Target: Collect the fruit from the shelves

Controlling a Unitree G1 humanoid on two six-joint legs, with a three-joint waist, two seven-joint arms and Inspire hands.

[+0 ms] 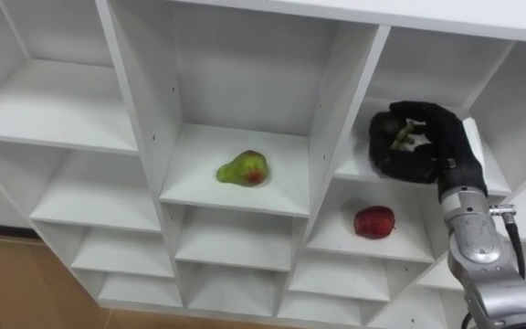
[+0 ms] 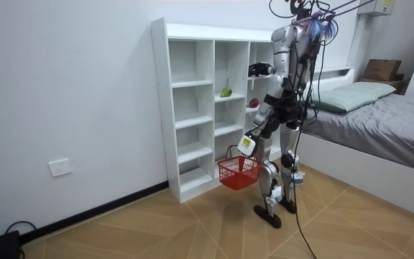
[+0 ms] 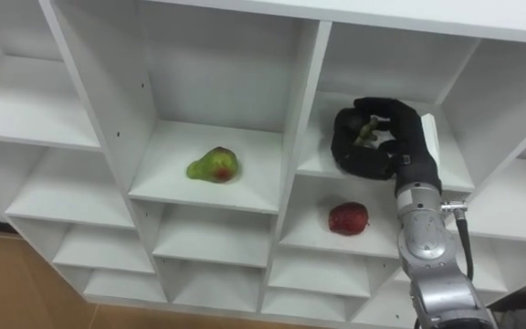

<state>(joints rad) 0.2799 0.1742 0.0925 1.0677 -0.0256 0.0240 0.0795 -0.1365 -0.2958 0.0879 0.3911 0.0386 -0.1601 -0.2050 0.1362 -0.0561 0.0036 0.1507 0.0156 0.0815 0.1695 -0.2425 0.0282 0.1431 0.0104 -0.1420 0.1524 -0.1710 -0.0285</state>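
Smooth matt closet (image 1: 144, 119) holds a glossy apple (image 1: 373, 222).

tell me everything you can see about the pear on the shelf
The pear is yellow-green with a red blush on its wider end, and its skin looks smooth and whole. It lies on its side, narrow end toward the robot's left, about midway on a white shelf board in the closet's middle column. Only that board touches it. The right hand, curled round a small greenish thing, is in the next compartment to the right, apart from the pear.

Bright, even light; soft shadows inside closet (image 1: 245, 73) compartments.
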